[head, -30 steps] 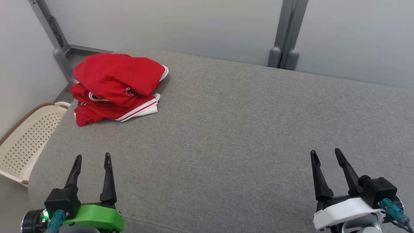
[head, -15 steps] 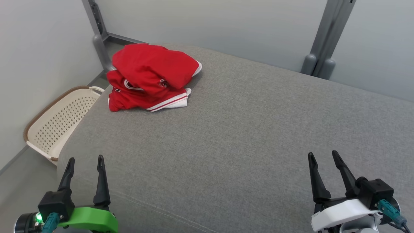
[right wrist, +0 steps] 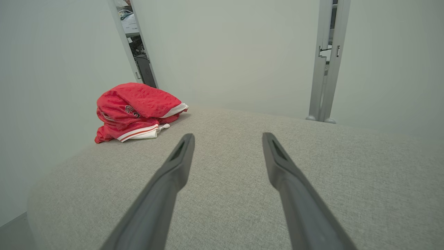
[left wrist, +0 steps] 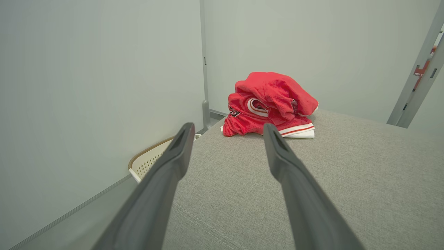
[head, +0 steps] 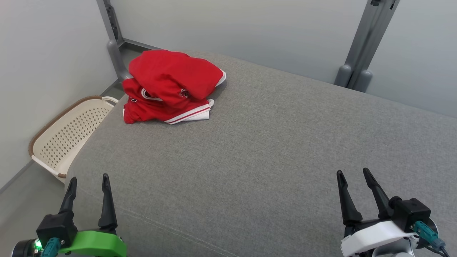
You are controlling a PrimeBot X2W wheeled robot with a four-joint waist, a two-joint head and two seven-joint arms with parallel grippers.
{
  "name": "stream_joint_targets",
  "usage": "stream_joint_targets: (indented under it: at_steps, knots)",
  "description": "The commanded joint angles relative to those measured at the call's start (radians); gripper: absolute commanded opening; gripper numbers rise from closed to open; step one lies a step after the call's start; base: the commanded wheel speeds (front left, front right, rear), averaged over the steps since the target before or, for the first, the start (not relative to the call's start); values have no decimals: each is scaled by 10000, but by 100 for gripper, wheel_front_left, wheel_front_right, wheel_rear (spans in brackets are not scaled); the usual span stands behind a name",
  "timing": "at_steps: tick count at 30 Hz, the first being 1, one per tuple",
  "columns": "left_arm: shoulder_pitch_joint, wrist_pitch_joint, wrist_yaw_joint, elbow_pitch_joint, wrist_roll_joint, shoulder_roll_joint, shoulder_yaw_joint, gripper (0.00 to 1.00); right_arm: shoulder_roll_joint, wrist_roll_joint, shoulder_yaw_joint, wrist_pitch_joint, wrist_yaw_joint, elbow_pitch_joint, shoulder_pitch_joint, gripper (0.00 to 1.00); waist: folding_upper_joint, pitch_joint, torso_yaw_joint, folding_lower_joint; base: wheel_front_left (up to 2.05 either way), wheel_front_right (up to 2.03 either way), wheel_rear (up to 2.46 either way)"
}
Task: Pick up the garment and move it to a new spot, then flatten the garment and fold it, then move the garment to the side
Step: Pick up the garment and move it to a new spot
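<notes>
The garment [head: 171,87] is a red jersey with white trim, crumpled in a heap at the far left corner of the grey padded surface [head: 271,150]. It also appears in the left wrist view as the garment [left wrist: 269,104] ahead of the fingers, and in the right wrist view as the garment [right wrist: 137,111] far off to the left. My left gripper [head: 89,179] is open at the near left edge, empty. My right gripper [head: 353,173] is open at the near right, empty. Both are well short of the garment.
A cream perforated basket [head: 68,135] sits on the floor left of the surface, against the wall. Grey posts [head: 357,60] stand behind the far edge, and another post [head: 114,46] rises behind the garment. White walls close in at left and back.
The head camera has turned left, so the whole scene has shifted right in view and more of the basket shows. The garment lies as before; both grippers stay open.
</notes>
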Motion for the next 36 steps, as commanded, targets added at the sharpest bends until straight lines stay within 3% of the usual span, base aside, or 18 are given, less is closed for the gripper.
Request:
stream_joint_targets:
  at_steps: [1,11,21,28,36]
  knots:
    - [-5,-44,10,11,-49,47,17,100,-20,24,-3,-20,1,-7,-44,100,0,51,-99,0,0,0,0]
    - [-1709,4,-211,115,-401,422,311,100,-485,-148,-66,309,1,-524,-282,100,0,931,-934,0,0,0,0]
    - [-4172,-71,-345,399,-861,888,803,100,-1529,-36,-629,737,-3,-1591,-757,100,0,2868,-2145,0,0,0,0]
    - [-6426,5,-501,1309,-1036,1152,796,100,-2279,89,-1177,1010,-3,-2599,-1165,100,0,4465,-2779,0,0,0,0]
    - [-8129,-30,-570,3038,-1212,1539,988,100,-2630,73,-1753,1167,-4,-3331,-1265,100,0,5518,-3193,0,0,0,0]
